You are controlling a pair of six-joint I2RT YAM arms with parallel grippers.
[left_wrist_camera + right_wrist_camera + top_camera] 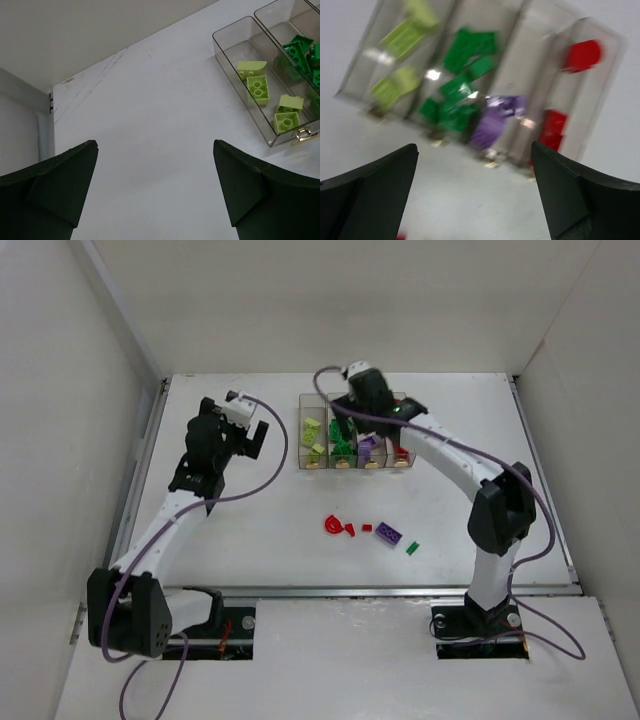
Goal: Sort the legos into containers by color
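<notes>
Both tools wide, empty: left tool (155, 192) over the table (250, 530) left of the bins (311, 405), right tool (475, 200) above the bins. Loose legos (333, 525) sit centre-frame. Likely light, rigid, slick: pinch flat sides, purple brick (389, 534) across its short width.

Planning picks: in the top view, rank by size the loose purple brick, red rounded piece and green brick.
1. Purple plastic brick
2. Red rounded plastic piece
3. Small green plastic brick
The first two look close.
</notes>
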